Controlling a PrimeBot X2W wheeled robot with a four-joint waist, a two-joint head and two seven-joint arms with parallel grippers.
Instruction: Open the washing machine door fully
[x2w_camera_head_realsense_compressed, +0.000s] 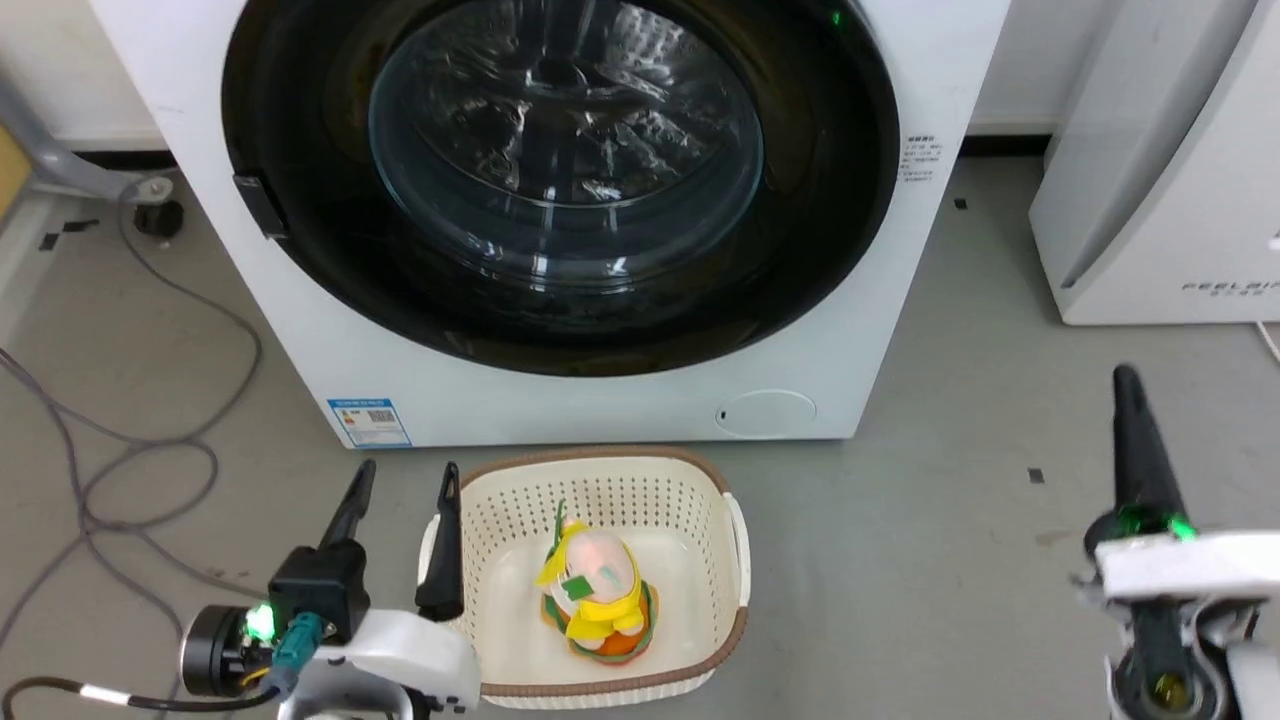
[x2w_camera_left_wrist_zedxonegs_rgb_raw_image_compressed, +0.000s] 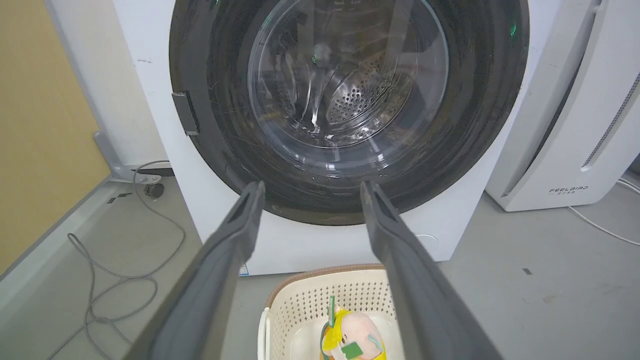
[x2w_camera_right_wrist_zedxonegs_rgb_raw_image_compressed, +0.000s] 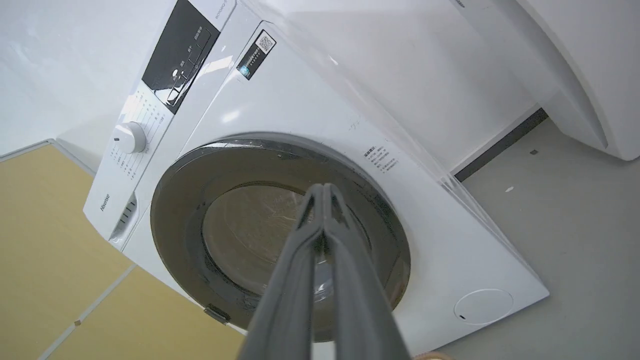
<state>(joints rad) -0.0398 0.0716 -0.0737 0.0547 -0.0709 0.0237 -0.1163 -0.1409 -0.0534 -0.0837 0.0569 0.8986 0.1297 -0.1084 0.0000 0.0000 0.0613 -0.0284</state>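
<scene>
Head view, white washing machine (x2w_camera_head_realsense_compressed: 600, 415) at 12 o'clock, glossy black washing machine door (x2w_camera_head_realsense_compressed: 560, 170) shut flush, blue label sticker (x2w_camera_head_realsense_compressed: 368, 422) at 7, FEELBIRD appliance (x2w_camera_head_realsense_compressed: 1150, 200) at 3, left hand (x2w_camera_head_realsense_compressed: 409, 467) spread wide, left wrist view, door latch (x2w_camera_left_wrist_zedxonegs_rgb_raw_image_compressed: 186, 112) at 9, right wrist view, Hisense lettering (x2w_camera_right_wrist_zedxonegs_rgb_raw_image_compressed: 105, 202) at 9, right hand (x2w_camera_right_wrist_zedxonegs_rgb_raw_image_compressed: 324, 187) pinched together, empty

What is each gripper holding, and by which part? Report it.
Nothing is held. The left gripper is open and the right gripper is shut on nothing; both are apart from the washing machine door.

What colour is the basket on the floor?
The basket is cream with a brown rim; head view.
</scene>
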